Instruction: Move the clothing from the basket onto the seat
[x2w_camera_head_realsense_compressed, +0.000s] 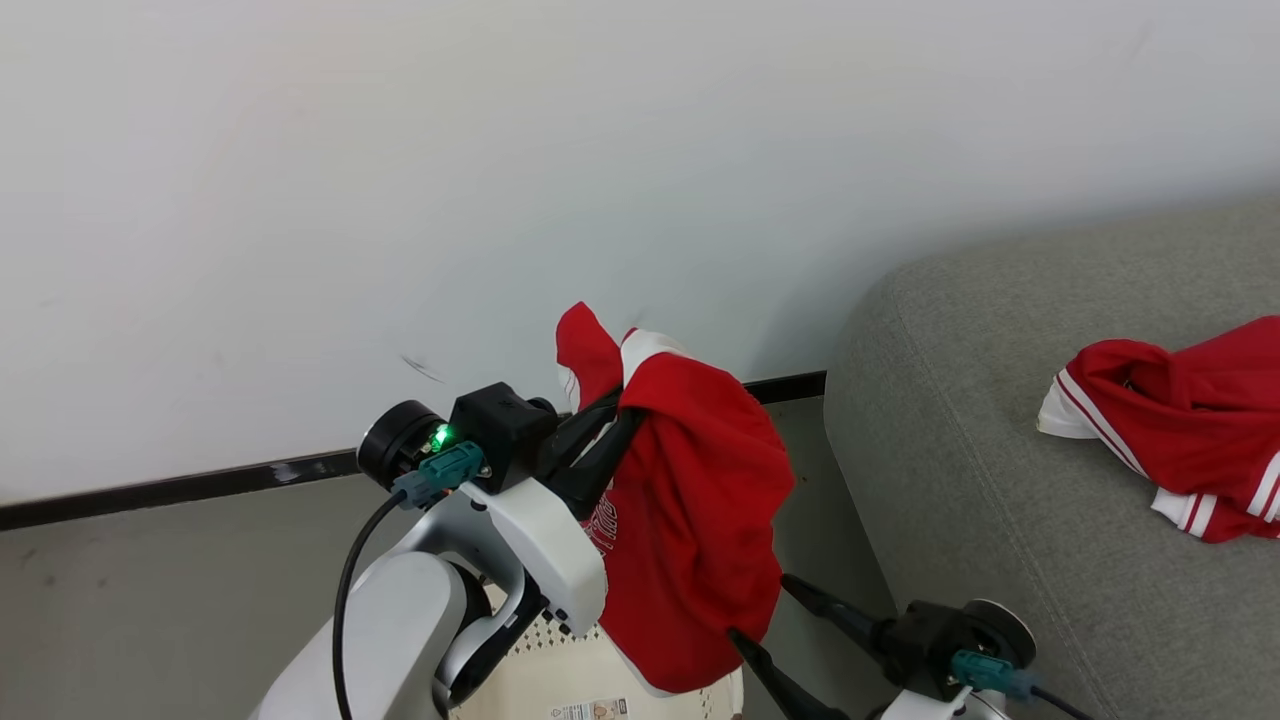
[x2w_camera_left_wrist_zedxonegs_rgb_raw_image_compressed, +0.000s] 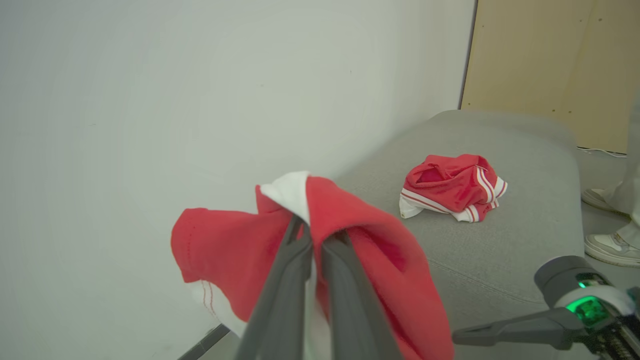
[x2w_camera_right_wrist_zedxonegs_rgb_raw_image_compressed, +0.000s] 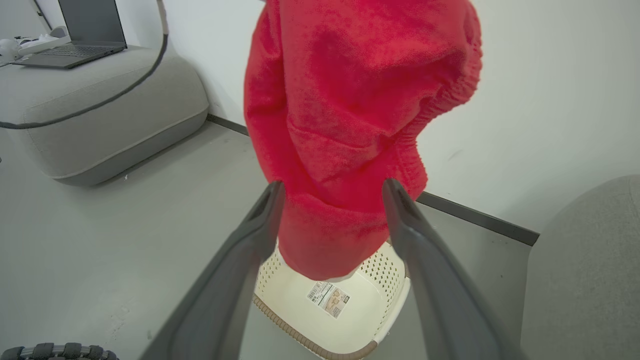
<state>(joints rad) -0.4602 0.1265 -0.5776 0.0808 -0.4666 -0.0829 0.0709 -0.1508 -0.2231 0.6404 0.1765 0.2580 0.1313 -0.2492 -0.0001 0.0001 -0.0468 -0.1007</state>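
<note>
A red garment (x2w_camera_head_realsense_compressed: 690, 520) with white trim and white lettering hangs in the air over the basket (x2w_camera_head_realsense_compressed: 545, 690), pinched at its top by my left gripper (x2w_camera_head_realsense_compressed: 610, 420), which is shut on it. In the left wrist view the cloth (x2w_camera_left_wrist_zedxonegs_rgb_raw_image_compressed: 380, 245) drapes over both sides of that gripper (x2w_camera_left_wrist_zedxonegs_rgb_raw_image_compressed: 320, 232). My right gripper (x2w_camera_head_realsense_compressed: 762, 612) stands open just right of the garment's lower edge; from its wrist the cloth (x2w_camera_right_wrist_zedxonegs_rgb_raw_image_compressed: 350, 125) hangs beyond its spread fingers (x2w_camera_right_wrist_zedxonegs_rgb_raw_image_compressed: 334, 186). Below lies the cream basket (x2w_camera_right_wrist_zedxonegs_rgb_raw_image_compressed: 295, 292). A second red garment (x2w_camera_head_realsense_compressed: 1190, 420) lies bunched on the grey seat (x2w_camera_head_realsense_compressed: 960, 450).
A white wall with a dark skirting strip (x2w_camera_head_realsense_compressed: 180, 488) runs behind the basket. Another grey sofa (x2w_camera_right_wrist_zedxonegs_rgb_raw_image_compressed: 100, 120) carrying a laptop (x2w_camera_right_wrist_zedxonegs_rgb_raw_image_compressed: 85, 30) stands across the floor. A person's white shoes (x2w_camera_left_wrist_zedxonegs_rgb_raw_image_compressed: 610, 245) and a wooden panel (x2w_camera_left_wrist_zedxonegs_rgb_raw_image_compressed: 550, 60) are past the seat's far end.
</note>
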